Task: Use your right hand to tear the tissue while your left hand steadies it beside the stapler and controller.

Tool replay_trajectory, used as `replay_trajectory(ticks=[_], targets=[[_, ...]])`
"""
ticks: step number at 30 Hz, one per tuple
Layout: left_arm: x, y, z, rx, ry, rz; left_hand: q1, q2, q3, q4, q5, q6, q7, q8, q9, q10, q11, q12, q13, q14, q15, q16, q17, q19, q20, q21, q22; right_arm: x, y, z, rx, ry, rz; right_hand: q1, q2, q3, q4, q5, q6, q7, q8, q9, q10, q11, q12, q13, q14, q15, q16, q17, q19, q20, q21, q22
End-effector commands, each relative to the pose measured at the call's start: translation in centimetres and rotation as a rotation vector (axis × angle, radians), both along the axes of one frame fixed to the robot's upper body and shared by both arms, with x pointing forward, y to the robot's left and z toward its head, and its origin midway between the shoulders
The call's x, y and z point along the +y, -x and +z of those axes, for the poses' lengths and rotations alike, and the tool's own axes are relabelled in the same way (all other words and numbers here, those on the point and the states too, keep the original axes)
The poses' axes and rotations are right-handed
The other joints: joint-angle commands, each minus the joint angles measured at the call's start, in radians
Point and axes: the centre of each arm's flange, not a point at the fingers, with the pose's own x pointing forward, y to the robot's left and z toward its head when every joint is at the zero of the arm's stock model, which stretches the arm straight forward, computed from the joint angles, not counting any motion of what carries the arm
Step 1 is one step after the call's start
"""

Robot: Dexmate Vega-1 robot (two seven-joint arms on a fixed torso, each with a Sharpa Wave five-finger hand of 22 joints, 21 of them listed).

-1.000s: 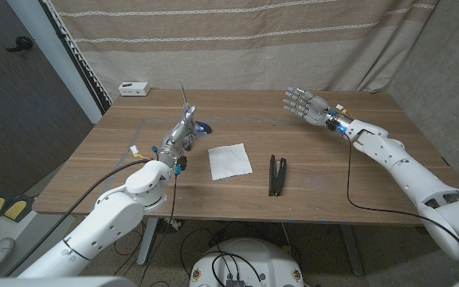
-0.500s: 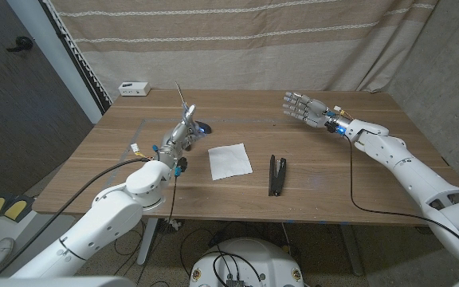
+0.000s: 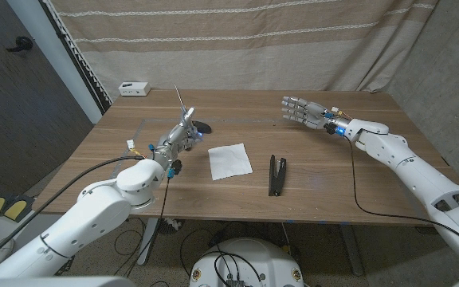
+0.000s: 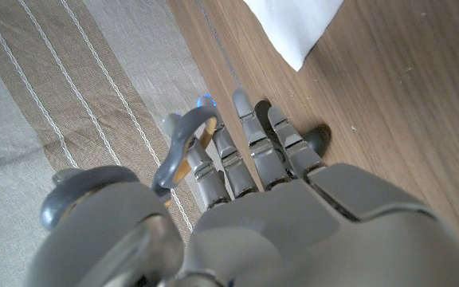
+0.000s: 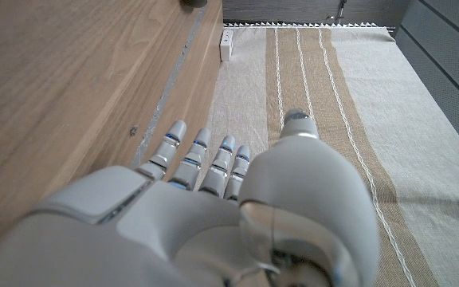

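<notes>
A white tissue [image 3: 229,160] lies flat near the middle of the table, and one of its corners [image 4: 293,24] is in the left wrist view. To its right lies a black stapler [image 3: 276,174]. A dark controller [image 3: 202,126] sits left of the tissue, just behind my left hand [image 3: 179,136]. That hand [image 4: 277,183] holds scissors, its fingers stretched out toward the controller, a short way from the tissue's left edge. My right hand [image 3: 301,109] hovers open over the far right of the table, fingers spread, well away from the tissue. Its fingers [image 5: 205,163] reach straight out.
A small white box [image 3: 134,88] stands at the table's back left corner and is also seen as a white box [image 5: 226,45] in the right wrist view. A striped curtain [image 3: 237,40] hangs behind the table. Bare wood [image 3: 333,171] lies right of the stapler.
My right hand has sunk a little and drifted slightly left. My left arm has shifted a bit with the hand staying by the controller. Tissue and stapler have not moved.
</notes>
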Motion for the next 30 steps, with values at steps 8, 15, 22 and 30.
replay_trajectory(ticks=[8, 15, 22, 30], targets=[[0.2, 2.0, 0.0, 0.05, -0.029, -0.001, -0.017, -0.002, -0.002, 0.001, -0.003, -0.155, 0.154, 0.411, 0.275, 0.023, 0.003, -0.001, -0.013, 0.01, -0.099, 0.007, -0.001, 0.003, 0.005, -0.004, -0.003, 0.5, 0.2, -0.1, -0.037, 0.102, -0.054, -0.009, -0.005, -0.005, -0.007, 0.007, -0.001, 0.0, 0.006, 0.001, -0.002, -0.006, 0.007, 0.0, -0.013, -0.057, -0.007, -0.006, -0.006, 0.006, -0.009, 0.003], [0.4, 2.6, 0.1, 0.056, -0.027, 0.007, -0.019, 0.0, -0.001, 0.0, -0.002, -0.151, 0.159, 0.413, 0.275, 0.037, 0.004, 0.003, -0.018, 0.017, -0.099, 0.007, -0.005, 0.003, 0.004, -0.006, -0.005, 1.3, 0.6, 0.2, -0.087, 0.19, -0.106, -0.009, 0.0, -0.002, -0.013, 0.015, 0.008, -0.012, 0.015, -0.001, 0.032, -0.032, 0.031, 0.0, 0.004, -0.135, 0.011, -0.017, -0.027, -0.014, -0.042, 0.004], [0.5, 3.1, 0.1, 0.07, -0.034, 0.006, -0.021, 0.001, 0.0, -0.001, -0.002, -0.146, 0.158, 0.414, 0.275, 0.037, 0.006, 0.006, -0.017, 0.016, -0.099, 0.006, -0.007, 0.004, 0.002, -0.008, -0.007, 2.0, 0.4, 0.0, -0.084, 0.202, -0.092, 0.005, 0.005, 0.005, -0.025, 0.019, 0.03, -0.025, 0.024, -0.003, 0.055, -0.05, 0.046, 0.001, -0.008, -0.133, 0.009, -0.021, -0.031, -0.013, -0.054, 0.005], [0.6, 3.9, -0.2, 0.091, -0.031, -0.002, -0.023, 0.002, 0.001, -0.002, -0.001, -0.142, 0.157, 0.414, 0.275, 0.037, 0.007, 0.008, -0.018, 0.015, -0.099, 0.005, -0.009, 0.005, 0.002, -0.009, -0.008, 3.1, 1.2, 0.3, -0.148, 0.288, -0.123, 0.022, 0.006, 0.012, -0.038, 0.023, 0.045, -0.044, 0.03, -0.004, 0.075, -0.072, 0.058, 0.003, -0.024, -0.139, 0.006, -0.024, -0.043, -0.019, -0.069, 0.005]])
